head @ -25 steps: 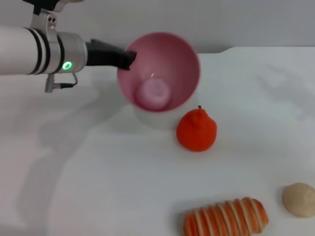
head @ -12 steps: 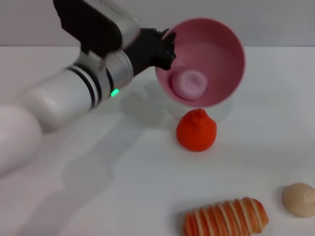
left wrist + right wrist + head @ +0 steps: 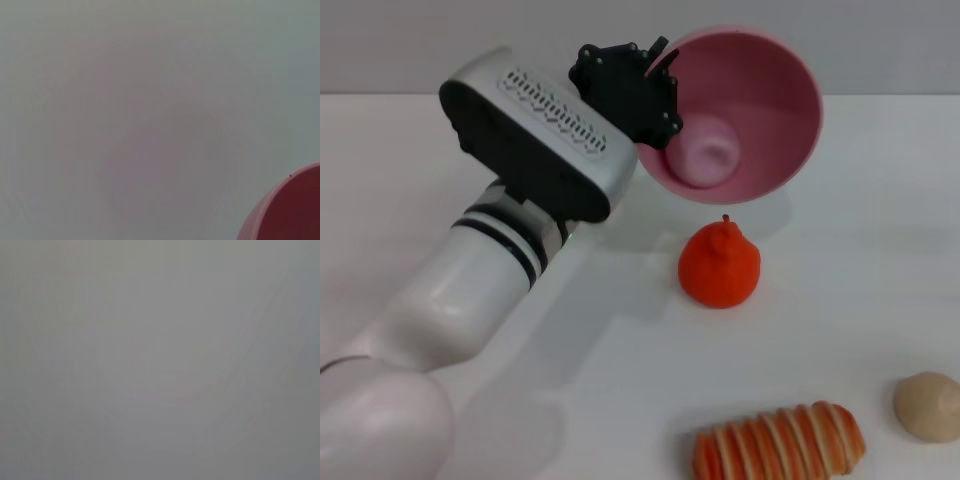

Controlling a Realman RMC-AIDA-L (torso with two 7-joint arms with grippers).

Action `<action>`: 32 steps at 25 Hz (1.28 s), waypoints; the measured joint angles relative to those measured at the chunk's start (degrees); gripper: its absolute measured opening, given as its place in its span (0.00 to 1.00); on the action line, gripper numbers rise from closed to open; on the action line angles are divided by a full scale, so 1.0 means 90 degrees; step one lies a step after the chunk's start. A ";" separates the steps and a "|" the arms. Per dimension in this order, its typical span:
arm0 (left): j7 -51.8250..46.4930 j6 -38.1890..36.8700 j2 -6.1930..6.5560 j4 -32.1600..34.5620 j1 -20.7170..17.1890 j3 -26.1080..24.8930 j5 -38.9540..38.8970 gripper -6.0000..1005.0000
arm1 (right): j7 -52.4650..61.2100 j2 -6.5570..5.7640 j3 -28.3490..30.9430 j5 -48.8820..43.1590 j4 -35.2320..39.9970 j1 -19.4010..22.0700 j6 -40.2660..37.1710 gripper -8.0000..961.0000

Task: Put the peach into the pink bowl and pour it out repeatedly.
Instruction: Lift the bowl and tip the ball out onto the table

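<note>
the left gripper (image 3: 658, 85) holds the pink bowl (image 3: 760, 110) by its left rim, fingers closed on the edge, and the bowl hangs in the air above the far middle of the white table (image 3: 840, 300), tipped so that its open mouth faces the near side and a little upward. the peach (image 3: 705, 155) lies inside the bowl, resting against the lower left part of the inner wall, close to the gripper's black fingers. the left arm (image 3: 490, 270) reaches in from the near left corner and its broad grey wrist housing covers the table to the left of the bowl. directly below the bowl's lower rim, on the near side, an orange-red fruit (image 3: 720, 266) with a small stem stands on the table, just clear of the bowl. further toward the near right edge lies a striped orange bread roll (image 3: 780, 442), and to its right a beige ball (image 3: 926, 405). in the left wrist view only a curved piece of the pink bowl (image 3: 290, 210) shows at one corner against a plain pale background. the right gripper is not seen in any view.
</note>
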State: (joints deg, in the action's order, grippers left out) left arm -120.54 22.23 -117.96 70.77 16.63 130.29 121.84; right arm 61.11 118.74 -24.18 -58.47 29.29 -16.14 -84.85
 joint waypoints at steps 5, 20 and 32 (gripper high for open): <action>-0.0067 0.1235 -0.0010 -0.0379 -0.0069 0.0668 0.0338 0.05 | 0.0017 0.0005 0.0005 0.0033 -0.0116 0.0125 -0.0131 0.53; -0.0542 0.3619 -0.0071 -0.1095 0.0005 0.1911 0.0448 0.05 | -0.0172 -0.0040 -0.0056 -0.0109 0.0033 -0.0168 0.0004 0.53; -0.1263 0.1528 -0.0031 -0.0485 0.0176 0.0446 0.0383 0.05 | 0.0346 -0.0050 -0.0646 -0.1467 0.0731 -0.0315 -0.0066 0.53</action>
State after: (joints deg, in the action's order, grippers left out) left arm -131.90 35.99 -118.24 66.41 18.21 134.31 125.29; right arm 64.22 118.29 -30.00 -71.68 35.87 -18.97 -85.44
